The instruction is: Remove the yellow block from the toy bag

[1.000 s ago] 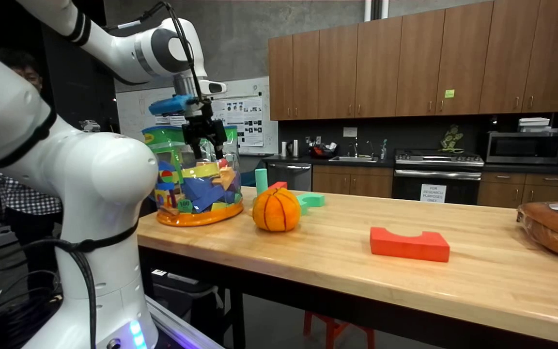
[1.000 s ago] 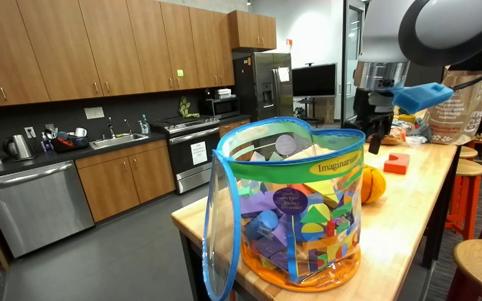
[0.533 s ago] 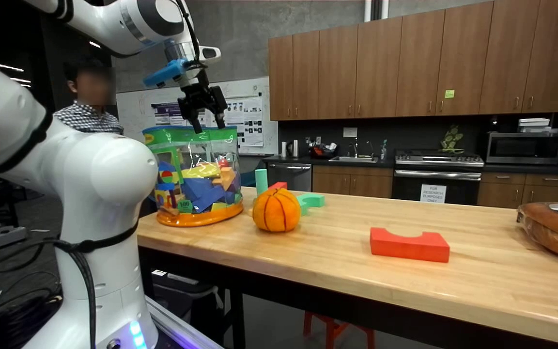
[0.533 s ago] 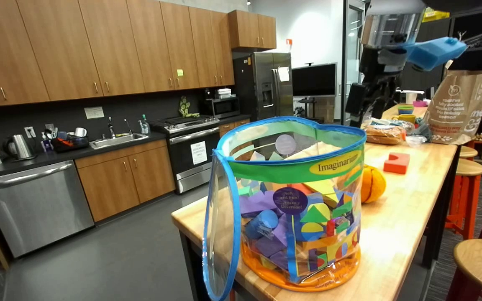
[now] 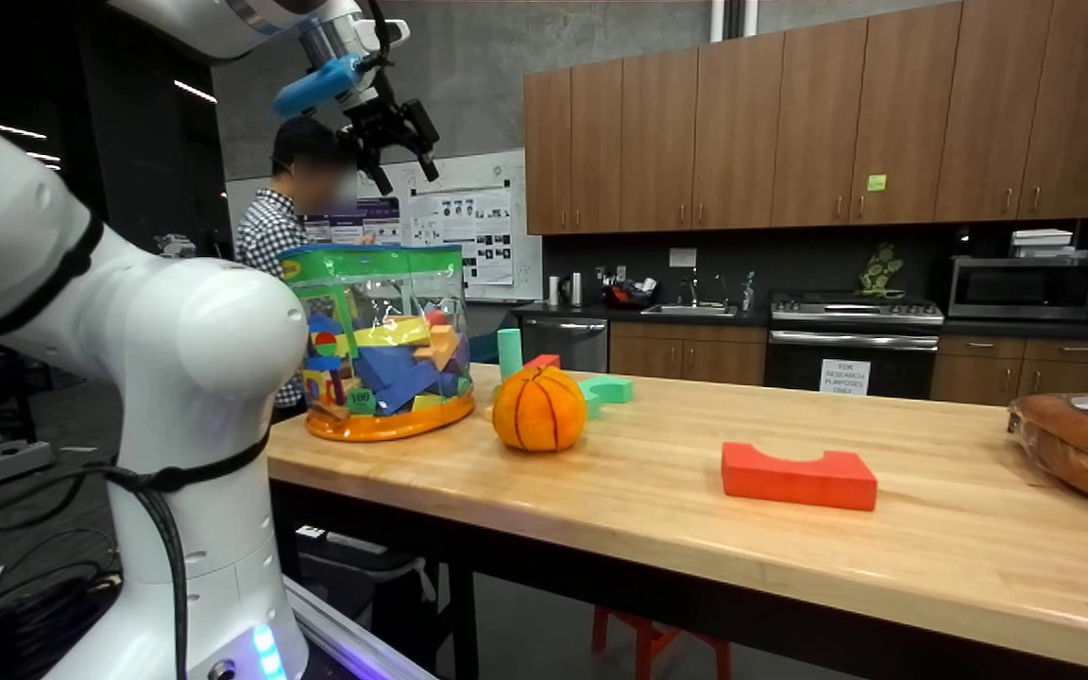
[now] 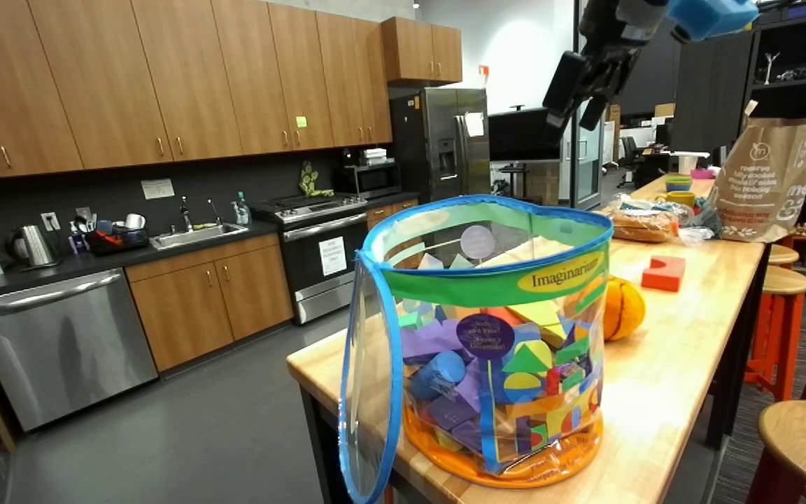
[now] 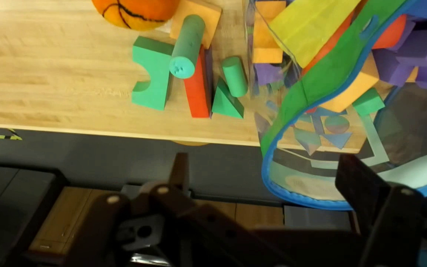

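The toy bag [image 5: 383, 427] stands at the table's end, a clear drum with a green top rim and orange base. In an exterior view its blue-edged top rim [image 6: 445, 288] is open. The yellow block [image 5: 393, 332] lies inside on top of the other blocks; it also shows in an exterior view [image 6: 545, 318] and the wrist view [image 7: 311, 27]. My gripper [image 5: 407, 179] hangs well above the bag, tilted, with its fingers apart and nothing between them. It also shows in an exterior view [image 6: 571, 124] and the wrist view [image 7: 265, 157].
An orange toy basketball [image 5: 537, 411] sits beside the bag, near green blocks [image 7: 154, 72] and a red block [image 7: 197, 89]. A red arch block [image 5: 794, 477] and bread [image 5: 1078, 439] lie farther along. The bag's lid [image 6: 368, 381] hangs down. A person [image 5: 265, 236] stands behind.
My gripper has risen from the height of the bag's blocks to well above its rim and has tilted. The bag and yellow block stay about where they were. The person behind has moved towards the bag.
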Robot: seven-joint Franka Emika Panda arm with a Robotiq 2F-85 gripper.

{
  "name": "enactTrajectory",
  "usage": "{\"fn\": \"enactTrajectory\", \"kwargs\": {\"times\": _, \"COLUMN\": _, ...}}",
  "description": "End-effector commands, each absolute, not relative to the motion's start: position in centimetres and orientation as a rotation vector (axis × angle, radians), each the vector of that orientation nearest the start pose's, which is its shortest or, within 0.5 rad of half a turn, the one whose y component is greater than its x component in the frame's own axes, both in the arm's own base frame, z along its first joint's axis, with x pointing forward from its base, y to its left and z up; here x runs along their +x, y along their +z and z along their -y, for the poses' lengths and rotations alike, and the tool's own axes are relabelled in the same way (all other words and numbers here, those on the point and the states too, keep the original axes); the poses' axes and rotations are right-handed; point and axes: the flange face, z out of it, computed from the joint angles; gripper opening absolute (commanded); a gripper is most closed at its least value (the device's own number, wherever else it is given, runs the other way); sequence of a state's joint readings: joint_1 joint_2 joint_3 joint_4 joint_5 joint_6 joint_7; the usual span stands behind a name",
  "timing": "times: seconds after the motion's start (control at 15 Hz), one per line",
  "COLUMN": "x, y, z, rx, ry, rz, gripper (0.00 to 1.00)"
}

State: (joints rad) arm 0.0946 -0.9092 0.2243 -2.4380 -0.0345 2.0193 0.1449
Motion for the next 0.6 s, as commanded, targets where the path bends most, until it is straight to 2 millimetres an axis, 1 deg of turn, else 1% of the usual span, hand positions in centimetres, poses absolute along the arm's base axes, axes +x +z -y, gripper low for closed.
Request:
{"fn": "enactTrajectory", "kwargs": {"times": 0.0, "x": 29.49, "y": 63.15, "z": -12.51, "rx": -3.141, "ry": -0.823, "rz": 0.228, "gripper": 1.0}}
{"fn": "enactTrajectory", "kwargs": {"times": 0.53, "x": 29.96, "y": 63.04, "z": -12.76, "rx": -3.141, "ry": -0.819, "rz": 0.236, "gripper": 1.0}}
